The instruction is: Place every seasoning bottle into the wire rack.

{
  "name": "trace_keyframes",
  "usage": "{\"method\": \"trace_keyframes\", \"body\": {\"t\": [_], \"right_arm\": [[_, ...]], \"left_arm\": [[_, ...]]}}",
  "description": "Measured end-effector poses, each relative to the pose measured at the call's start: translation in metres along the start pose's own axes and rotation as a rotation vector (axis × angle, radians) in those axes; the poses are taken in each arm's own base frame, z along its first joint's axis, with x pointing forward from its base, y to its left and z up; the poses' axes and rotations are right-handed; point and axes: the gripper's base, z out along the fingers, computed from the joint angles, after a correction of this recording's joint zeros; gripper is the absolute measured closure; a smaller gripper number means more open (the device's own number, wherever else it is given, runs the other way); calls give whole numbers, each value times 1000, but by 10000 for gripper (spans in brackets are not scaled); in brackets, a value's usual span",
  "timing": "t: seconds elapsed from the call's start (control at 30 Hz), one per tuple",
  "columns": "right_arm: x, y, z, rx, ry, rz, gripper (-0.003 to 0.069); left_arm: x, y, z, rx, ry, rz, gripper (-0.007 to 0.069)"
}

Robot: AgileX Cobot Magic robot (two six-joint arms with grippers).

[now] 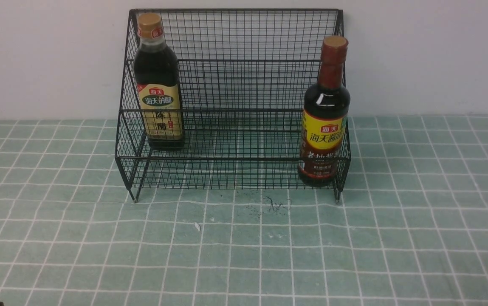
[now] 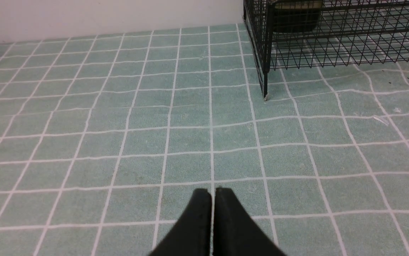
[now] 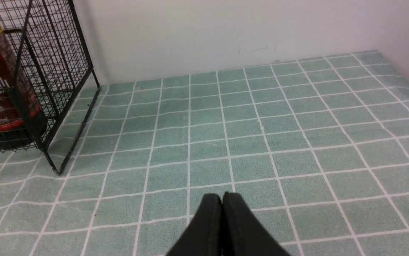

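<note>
Checked cloth (image 1: 244, 255), bottles (image 1: 159, 85) racked (image 1: 235, 85), pincers (image 2: 212, 193) apart

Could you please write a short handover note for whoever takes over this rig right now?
Left tool: shut, holding nothing, above bare tablecloth, apart from the wire rack.
Right tool: shut, empty, above the cloth beside the rack's right end.
Gold-capped bottle: upright on the rack's upper tier, left end.
Brown-red-necked bottle: upright on the lower tier, right end.
Done: both visible bottles are in the rack.
Left: no other bottle shows on the tablecloth, so the job looks complete; just confirm before moving on.
</note>
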Motion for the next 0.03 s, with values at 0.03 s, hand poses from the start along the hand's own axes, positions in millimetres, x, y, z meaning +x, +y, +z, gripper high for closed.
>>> {"method": "trace_keyframes", "body": {"t": [0.03], "right_arm": [[0, 0, 0, 0, 0, 0, 673]], "left_arm": [[0, 0, 0, 0, 0, 0, 631]]}}
